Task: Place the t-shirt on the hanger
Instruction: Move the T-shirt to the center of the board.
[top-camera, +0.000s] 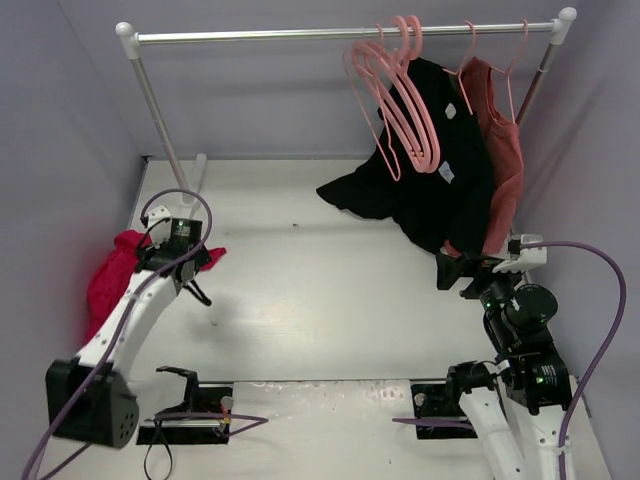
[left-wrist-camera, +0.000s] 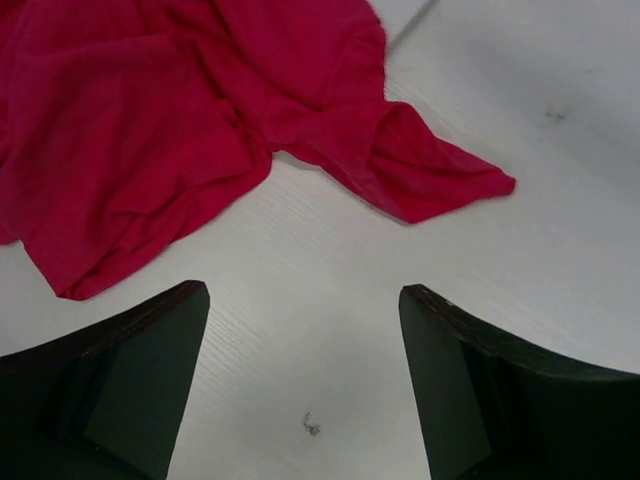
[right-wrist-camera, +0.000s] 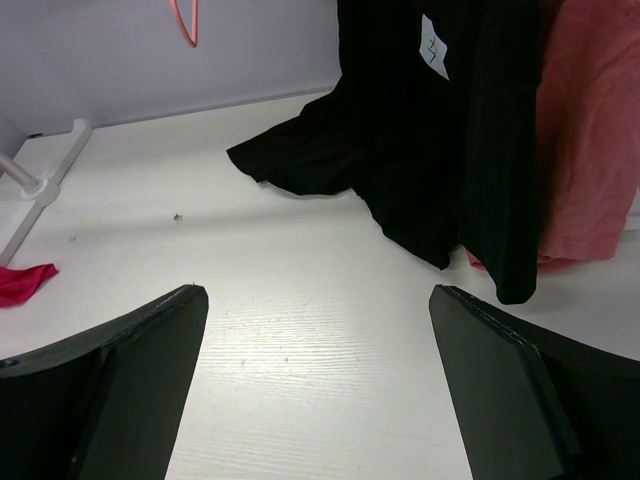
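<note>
Left wrist shows soft, crumpled t-shirt beyond wide-spread left hand; right hand even wider.

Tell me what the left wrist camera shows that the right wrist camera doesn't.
Only the left wrist view shows most of the t-shirt, crumpled on the table just ahead of the open left gripper. Only the right wrist view shows the hanging black shirt, the rust-red top beside it, a rack foot and a bit of pink hanger, all beyond the open right gripper. Both show the white table, and the right wrist view catches one small corner of the t-shirt at its left edge.
</note>
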